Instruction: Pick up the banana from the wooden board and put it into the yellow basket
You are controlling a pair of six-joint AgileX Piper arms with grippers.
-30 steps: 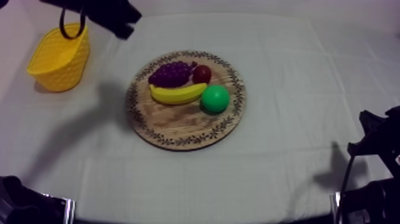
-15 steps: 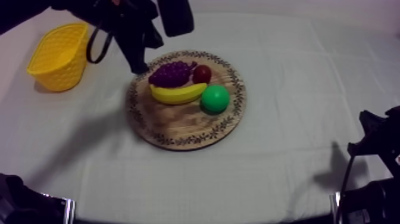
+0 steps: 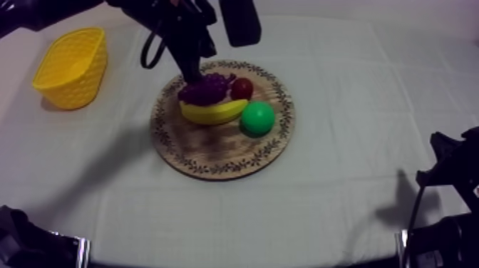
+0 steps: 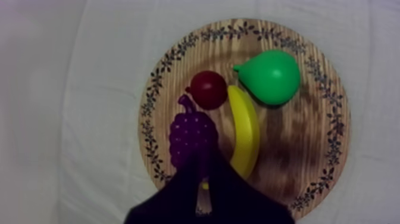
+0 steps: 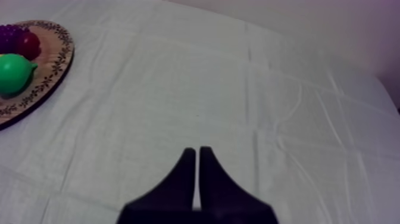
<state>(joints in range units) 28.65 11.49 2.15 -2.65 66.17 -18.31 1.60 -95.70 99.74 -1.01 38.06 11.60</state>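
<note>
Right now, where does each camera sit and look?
Top view: above the table, looking down aslant at the wooden board and yellow basket; left arm reaches in.
Left wrist view: on the left arm, looking down on the banana; shut jaws show.
Right wrist view: low, looking across the cloth; shut jaws show.
All share the pear.

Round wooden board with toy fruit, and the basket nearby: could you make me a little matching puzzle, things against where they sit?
Things:
1. curved yellow toy banana
2. green toy pear
3. small red fruit
4. yellow basket

Places:
A. on the grey-white cloth, off the round wooden board
B. at the stalk end of the purple grapes
C. fruit farthest from the basket
D. lying lengthwise alongside the grapes

Pairs: 1-D, 2-C, 3-B, 4-A
</note>
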